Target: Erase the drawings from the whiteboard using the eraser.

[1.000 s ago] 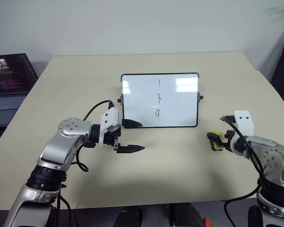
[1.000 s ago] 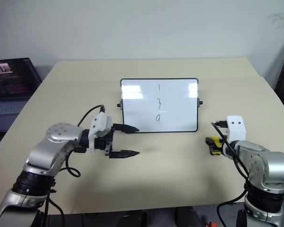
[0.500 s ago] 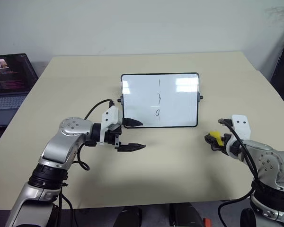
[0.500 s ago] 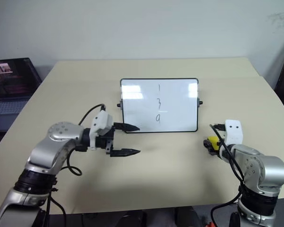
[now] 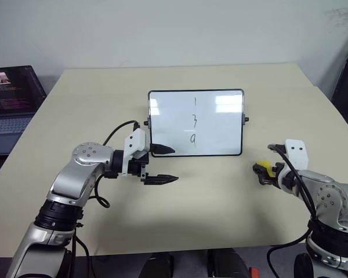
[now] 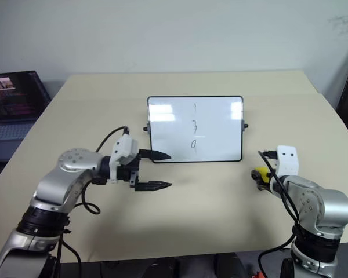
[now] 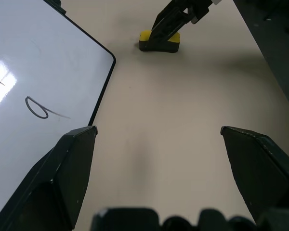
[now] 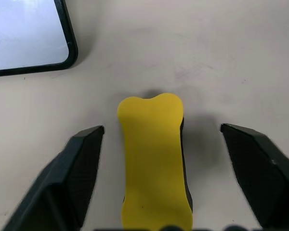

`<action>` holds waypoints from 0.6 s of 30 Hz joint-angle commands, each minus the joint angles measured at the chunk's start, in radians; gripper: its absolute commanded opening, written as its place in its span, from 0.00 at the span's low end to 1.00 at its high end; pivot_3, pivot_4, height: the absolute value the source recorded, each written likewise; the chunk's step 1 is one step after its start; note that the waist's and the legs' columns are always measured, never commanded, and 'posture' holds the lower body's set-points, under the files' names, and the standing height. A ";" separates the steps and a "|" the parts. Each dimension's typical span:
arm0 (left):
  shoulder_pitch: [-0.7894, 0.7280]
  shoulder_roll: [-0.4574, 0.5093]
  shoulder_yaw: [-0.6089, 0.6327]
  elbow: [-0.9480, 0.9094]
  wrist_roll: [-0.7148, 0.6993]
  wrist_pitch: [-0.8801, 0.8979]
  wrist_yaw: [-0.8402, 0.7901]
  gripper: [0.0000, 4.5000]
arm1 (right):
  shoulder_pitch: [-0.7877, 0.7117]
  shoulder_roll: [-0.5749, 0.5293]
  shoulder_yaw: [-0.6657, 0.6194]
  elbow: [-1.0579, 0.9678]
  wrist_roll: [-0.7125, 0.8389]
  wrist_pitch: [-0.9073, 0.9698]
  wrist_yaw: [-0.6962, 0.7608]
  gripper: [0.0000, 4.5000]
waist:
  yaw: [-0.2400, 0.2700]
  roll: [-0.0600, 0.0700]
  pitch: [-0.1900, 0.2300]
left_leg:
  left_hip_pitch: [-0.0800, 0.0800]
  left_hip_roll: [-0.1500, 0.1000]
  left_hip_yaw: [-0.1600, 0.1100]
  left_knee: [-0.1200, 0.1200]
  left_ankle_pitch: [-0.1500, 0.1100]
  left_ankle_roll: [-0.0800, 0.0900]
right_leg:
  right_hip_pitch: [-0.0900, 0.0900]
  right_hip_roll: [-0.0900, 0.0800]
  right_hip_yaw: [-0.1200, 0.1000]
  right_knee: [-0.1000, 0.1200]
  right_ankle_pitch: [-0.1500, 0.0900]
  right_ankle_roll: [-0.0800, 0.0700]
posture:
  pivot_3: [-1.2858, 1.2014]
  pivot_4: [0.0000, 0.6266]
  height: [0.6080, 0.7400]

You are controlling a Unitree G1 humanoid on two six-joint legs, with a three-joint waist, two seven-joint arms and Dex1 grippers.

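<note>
A small rectangular glossy whiteboard [image 5: 195, 123] with a thin black frame and little black knobs at its sides stands just above the middle of the head views, on a pale beige surface [image 5: 209, 202]. Three thin dark handwritten drawings [image 5: 194, 120], like a 1, a 3 and a 9, run down its middle in a column, all unwiped. The left gripper [image 5: 165, 165] sits left of centre, pointing toward the right of the frame, its jaws wide open and empty; the upper black finger lies over the board's lower left corner, the lower one over bare surface below the board. In the left wrist view the 9 and the board's rounded corner show beside one finger. The small oblong yellow eraser [image 8: 154, 161] with a dark underside lies flat on the surface at the lower right of the head views, well apart from the board's lower right corner. The right gripper [image 5: 263, 172] is at it, jaws open to either side of the block with a gap on each flank, not touching it. A dark open laptop [image 5: 11, 95] sits at the left edge.
</note>
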 commanded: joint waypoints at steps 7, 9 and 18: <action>-0.023 0.006 0.024 -0.020 -0.007 -0.007 0.002 1.00 | -0.009 0.003 -0.023 -0.011 -0.003 0.007 -0.008 0.22 | 0.000 0.000 0.000 | 0.000 0.000 0.000 0.000 0.000 0.000 | 0.000 0.000 0.000 0.000 0.000 0.000 | 0.52 0.24 1.00; -0.023 0.005 0.024 -0.019 -0.006 -0.008 0.003 1.00 | -0.010 0.009 -0.031 -0.007 -0.006 0.007 -0.011 0.22 | 0.000 0.000 0.000 | 0.000 0.000 0.000 0.000 0.000 0.000 | 0.000 0.000 0.000 0.000 0.000 0.000 | 0.52 0.24 1.00; -0.023 0.008 0.024 -0.023 -0.007 -0.004 0.003 1.00 | -0.011 0.014 -0.032 -0.006 -0.006 0.007 -0.019 0.22 | 0.000 0.000 0.000 | 0.000 0.000 0.000 0.000 0.000 0.000 | 0.000 0.000 0.000 0.000 0.000 0.000 | 0.52 0.24 1.00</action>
